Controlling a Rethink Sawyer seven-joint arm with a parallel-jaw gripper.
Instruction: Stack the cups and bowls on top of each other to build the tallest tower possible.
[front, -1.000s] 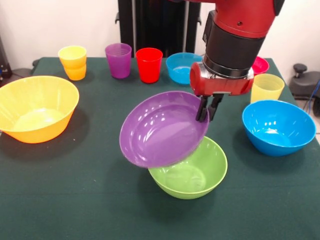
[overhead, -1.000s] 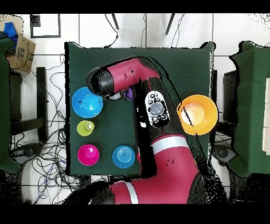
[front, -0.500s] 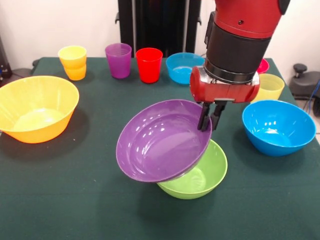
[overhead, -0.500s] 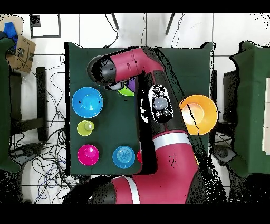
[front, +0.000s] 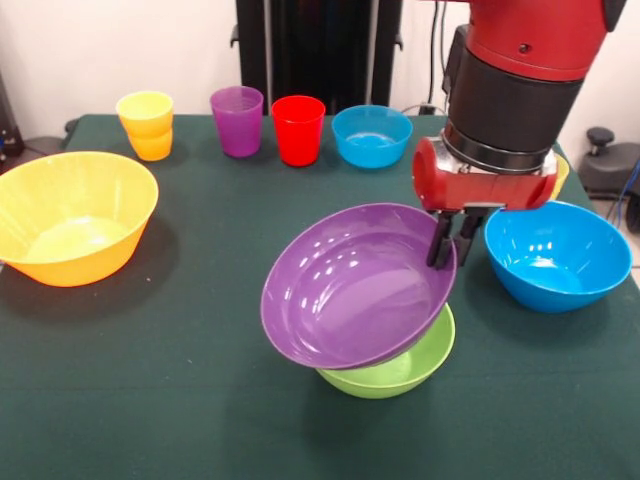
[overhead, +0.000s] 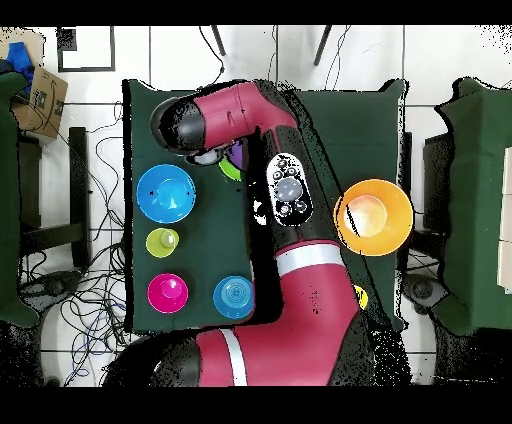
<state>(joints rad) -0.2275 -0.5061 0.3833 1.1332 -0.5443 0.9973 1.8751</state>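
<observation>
The fingers (front: 441, 245) are pinched together on the far right rim of the purple bowl (front: 355, 288), and the gripper (front: 452, 243) holds that bowl tilted, its open side turned toward the near left, right above the green bowl (front: 400, 370). Whether the two bowls touch cannot be told. In this front view the orange bowl (front: 70, 215) sits at the left edge of the table (front: 150, 400), well apart. The blue bowl (front: 555, 250) sits just right of the gripper. Along the far side stand an orange-yellow cup (front: 146, 124), a purple cup (front: 237, 120), a red cup (front: 298, 129) and a small blue bowl (front: 371, 134).

From overhead the arm (overhead: 270, 200) hides most of the purple and green bowls; only slivers show beside it. A pale yellow cup (overhead: 162, 242) and a red-pink bowl (overhead: 167, 293) also sit loose on the table.

By my reading the tower is barely begun: the purple bowl is not yet let go, and every other piece waits.
</observation>
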